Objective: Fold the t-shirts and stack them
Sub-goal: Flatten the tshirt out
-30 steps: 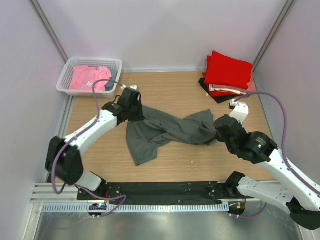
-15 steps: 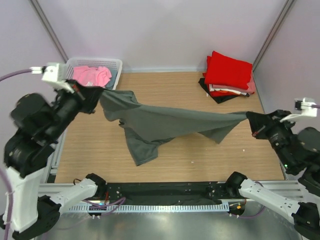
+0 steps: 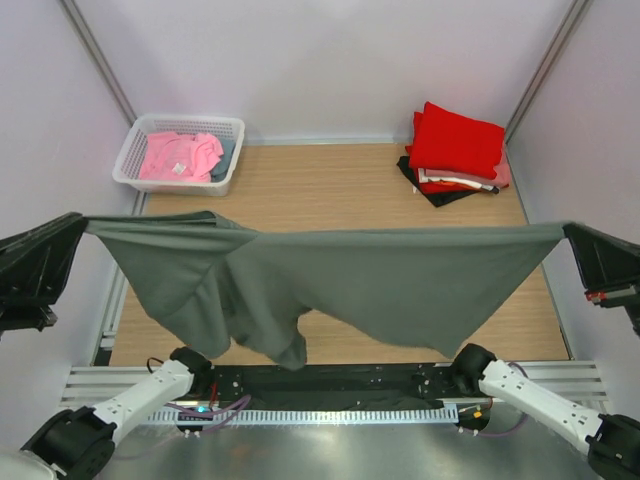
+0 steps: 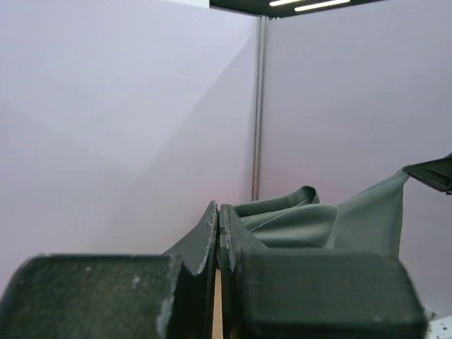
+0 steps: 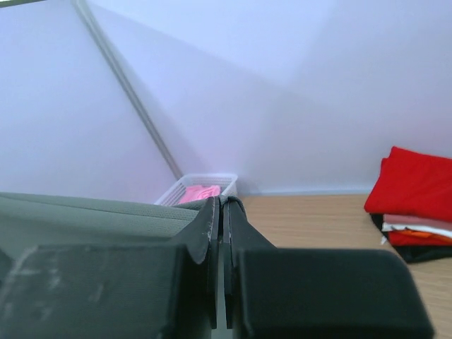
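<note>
I hold a dark grey t-shirt (image 3: 380, 280) in the air, stretched like a banner between my two tools. My left tool (image 3: 80, 222) is clamped fully shut on one end of its top edge. My right tool (image 3: 568, 228) is pinched shut on the other end. Both wrist views show thin cloth squeezed between closed jaws, at the left tool (image 4: 217, 220) and the right tool (image 5: 219, 212). The top edge runs nearly straight and taut from one tool to the other, and the body of the shirt hangs below them, over the near part of the desk (image 3: 330, 190). Below my left tool the cloth is bunched and doubled, with a long fold drooping lowest. Toward my right tool it hangs smooth. Beyond my right tool, at the far side of the desk, sits a folded stack (image 3: 455, 145) of red, pale and black shirts. Beyond my left tool a white basket (image 3: 190, 120) holds a pink shirt (image 3: 175, 155). The risks, as I judge them: pulling the tools further apart could drag the thin edge out of a pinch. Lowering the shirt as it hangs could set the bunched side down creased, or catch the drooping fold on the arm bases near me. I cannot tell whether I hold the hem or the shoulders, nor how much cloth each pinch has. Both tools are cut off at the edges of the overhead view, and the shirt hides the desk beneath it.
</note>
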Tool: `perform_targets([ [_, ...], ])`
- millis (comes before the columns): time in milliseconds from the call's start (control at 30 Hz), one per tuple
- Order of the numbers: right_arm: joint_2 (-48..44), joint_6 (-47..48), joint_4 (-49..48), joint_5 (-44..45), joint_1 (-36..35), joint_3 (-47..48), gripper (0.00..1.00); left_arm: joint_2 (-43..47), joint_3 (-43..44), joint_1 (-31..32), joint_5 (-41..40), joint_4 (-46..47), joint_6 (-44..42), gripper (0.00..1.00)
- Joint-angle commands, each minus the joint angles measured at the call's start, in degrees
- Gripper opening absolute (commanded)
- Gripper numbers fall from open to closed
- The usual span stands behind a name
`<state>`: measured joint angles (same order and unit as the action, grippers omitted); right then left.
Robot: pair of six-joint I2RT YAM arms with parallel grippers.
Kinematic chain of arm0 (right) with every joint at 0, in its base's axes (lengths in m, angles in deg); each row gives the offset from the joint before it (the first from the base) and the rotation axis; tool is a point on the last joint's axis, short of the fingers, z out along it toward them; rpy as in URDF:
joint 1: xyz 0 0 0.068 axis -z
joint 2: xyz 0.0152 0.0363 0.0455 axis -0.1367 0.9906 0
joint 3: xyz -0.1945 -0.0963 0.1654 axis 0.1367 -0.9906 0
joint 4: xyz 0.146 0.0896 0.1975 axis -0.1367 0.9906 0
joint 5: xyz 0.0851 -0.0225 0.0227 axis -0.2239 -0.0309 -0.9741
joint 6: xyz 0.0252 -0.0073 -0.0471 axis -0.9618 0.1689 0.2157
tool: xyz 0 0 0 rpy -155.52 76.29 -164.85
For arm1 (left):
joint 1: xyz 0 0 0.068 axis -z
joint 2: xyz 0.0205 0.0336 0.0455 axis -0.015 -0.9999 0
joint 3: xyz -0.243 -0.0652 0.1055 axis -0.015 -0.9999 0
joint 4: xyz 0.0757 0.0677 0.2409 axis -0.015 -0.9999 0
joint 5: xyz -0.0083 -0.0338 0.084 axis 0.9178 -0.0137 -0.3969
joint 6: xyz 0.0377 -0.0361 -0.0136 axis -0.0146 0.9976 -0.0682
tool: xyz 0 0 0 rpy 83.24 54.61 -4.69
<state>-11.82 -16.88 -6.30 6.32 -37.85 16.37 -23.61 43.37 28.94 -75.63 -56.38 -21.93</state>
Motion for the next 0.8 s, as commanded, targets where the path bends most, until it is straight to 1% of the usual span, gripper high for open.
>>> perform_targets([
  [0,9.6,5.9,-0.5,10.5,-0.3,4.3,0.01,-8.9,2.1,-0.4,-2.8,2.3,-5.8,0.0],
  [33,14.5,6.5,0.4,13.5,-0.3,6.2,0.01,-10.7,2.7,-0.4,-4.0,1.9,-7.6,0.0],
  [67,17.7,7.9,1.2,18.7,-0.3,6.8,0.01,-12.2,3.9,-0.4,-6.5,1.1,-8.4,0.0],
  [100,20.1,8.3,2.0,21.4,-0.3,7.1,0.01,-15.9,4.0,-0.4,-7.2,0.8,-9.1,0.0],
  [133,24.8,8.7,2.0,22.9,-0.3,6.6,0.01,-17.5,3.9,-0.4,-7.6,0.6,-11.1,0.0],
  [167,26.9,8.6,1.9,23.7,-0.3,5.9,0.01,-19.4,3.6,-0.4,-7.9,0.4,-12.0,0.0],
  [200,28.6,8.5,-0.5,27.1,-0.3,4.6,0.01,-21.3,2.5,-0.4,-8.8,0.4,-12.8,0.0],
  [233,32.6,8.0,-1.6,27.5,-0.2,1.8,0.01,-25.1,1.5,-0.4,-9.5,0.4,-14.6,0.0],
  [267,34.4,7.7,-3.1,27.8,0.2,0.2,0.01,-27.1,0.6,-0.5,-9.8,0.8,-15.5,0.0],
  [300,36.8,6.1,-5.3,26.7,1.1,-1.2,0.01,-29.3,-1.3,-2.6,-9.8,1.0,-16.1,0.0],
  [333,39.2,4.8,-5.9,24.2,5.5,-3.3,0.01,-35.0,-1.9,-4.6,-4.9,0.9,-16.1,0.0],
  [367,44.6,3.1,-5.7,21.8,8.6,-3.8,0.01,-37.8,-2.3,-6.5,-2.6,0.9,-15.2,0.0],
  [400,47.2,-0.7,-6.8,15.9,12.3,-4.8,0.01,-41.6,-2.5,-10.8,-0.1,1.1,-14.2,0.0],
  [433,49.6,-1.7,-8.6,12.5,15.5,-7.6,0.01,-44.9,-2.9,-12.6,4.3,1.7,-13.2,0.0],
  [467,52.6,-2.5,-10.5,10.0,20.9,-9.1,0.01,-52.3,-2.4,-13.9,4.7,2.4,-11.5,0.0],
  [500,57.8,-2.9,-14.3,7.4,22.9,-10.3,0.01,-56.0,-1.8,-15.6,4.7,2.5,-10.8,0.0],
  [533,61.4,-3.1,-15.3,1.7,24.7,-10.3,0.01,-59.6,1.7,-16.2,4.0,2.4,-9.7,0.07],
  [567,64.6,-3.2,-15.6,-0.7,27.1,-9.3,0.29,-67.8,5.0,-16.5,2.2,-1.5,-6.9,0.19],
  [600,70.7,-3.2,-14.0,-1.9,27.8,-7.6,0.45,-71.3,8.3,-17.0,2.2,-3.9,-6.1,0.3],
  [633,72.9,-2.9,-13.0,-2.2,28.0,-3.8,0.56,-74.8,12.3,-17.0,1.8,-6.4,-5.4,0.46],
  [667,74.4,-2.4,-12.6,-2.6,28.0,-2.6,0.71,-78.1,16.8,-16.9,1.3,-9.8,-4.7,0.5],
  [700,75.2,-2.0,-13.2,-3.3,27.9,-1.9,0.76,-78.2,16.9,-16.9,1.1,-10.1,-3.4,0.62],
  [733,75.0,-1.8,-13.5,-3.5,28.0,-1.9,0.79,-77.4,15.7,-16.9,0.4,-9.5,-2.8,0.64],
  [767,74.3,-1.3,-13.8,-4.1,28.0,-2.0,0.82,-75.9,10.2,-16.8,-0.3,-6.8,-2.5,0.66],
])
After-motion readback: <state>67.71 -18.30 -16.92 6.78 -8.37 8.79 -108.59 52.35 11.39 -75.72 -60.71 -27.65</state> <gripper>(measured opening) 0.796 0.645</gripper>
